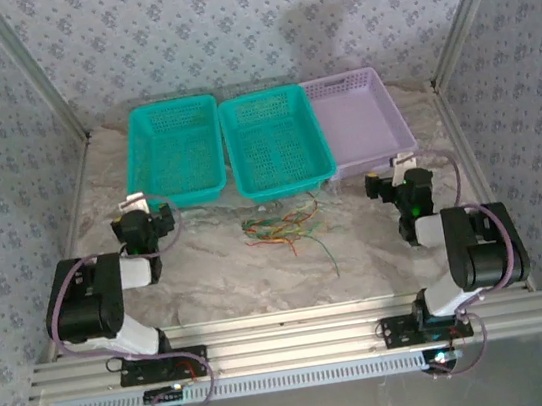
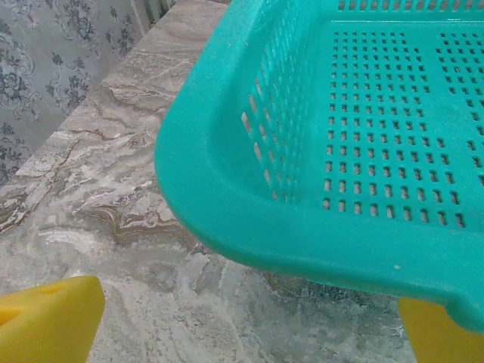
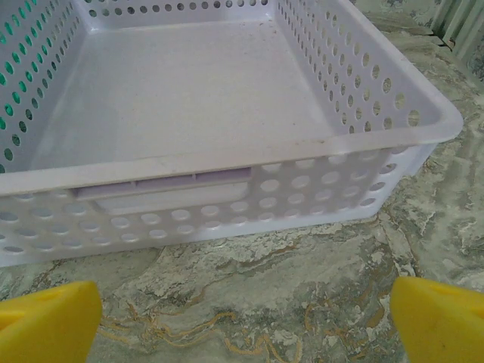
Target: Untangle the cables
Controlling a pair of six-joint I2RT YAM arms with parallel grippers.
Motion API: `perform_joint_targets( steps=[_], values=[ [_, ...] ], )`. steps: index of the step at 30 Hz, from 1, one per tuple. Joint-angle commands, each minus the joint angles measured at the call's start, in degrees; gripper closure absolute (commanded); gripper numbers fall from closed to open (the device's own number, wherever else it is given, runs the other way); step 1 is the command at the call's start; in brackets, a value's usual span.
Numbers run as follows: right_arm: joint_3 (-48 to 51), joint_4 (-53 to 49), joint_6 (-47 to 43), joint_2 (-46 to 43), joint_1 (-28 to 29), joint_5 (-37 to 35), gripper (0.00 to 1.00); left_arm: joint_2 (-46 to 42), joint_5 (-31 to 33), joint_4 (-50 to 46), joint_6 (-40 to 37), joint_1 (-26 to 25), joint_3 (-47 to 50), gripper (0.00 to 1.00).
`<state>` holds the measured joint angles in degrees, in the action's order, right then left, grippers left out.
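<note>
The cables lie in a tangle of thin red, green and yellow-orange wires on the marble table, just in front of the middle basket; one green strand trails toward the near right. My left gripper sits far to their left, by the near corner of the left teal basket. Its yellow fingertips stand wide apart over bare marble, open with nothing held. My right gripper is off to the right of the tangle, facing the lilac basket. Those yellow fingertips are also spread open and hold nothing.
Three baskets stand in a row at the back: a teal one, a second teal one, and a lilac one. Patterned walls with metal posts close in the table on the left, right and back.
</note>
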<state>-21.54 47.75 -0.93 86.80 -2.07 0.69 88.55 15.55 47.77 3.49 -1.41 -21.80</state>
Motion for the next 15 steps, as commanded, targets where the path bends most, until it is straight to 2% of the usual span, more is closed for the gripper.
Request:
perform_joint_targets(
  steps=[1,15],
  values=[
    [-0.70,-0.99,-0.83,0.47,-0.03,-0.45,0.00,-0.74,-1.85,1.27,0.44,0.95,-0.53,0.00],
    [-0.79,-1.08,-0.66,0.49,-0.17,-0.07,0.00,-0.75,-1.79,1.27,0.46,0.80,-0.52,0.00]
  ],
)
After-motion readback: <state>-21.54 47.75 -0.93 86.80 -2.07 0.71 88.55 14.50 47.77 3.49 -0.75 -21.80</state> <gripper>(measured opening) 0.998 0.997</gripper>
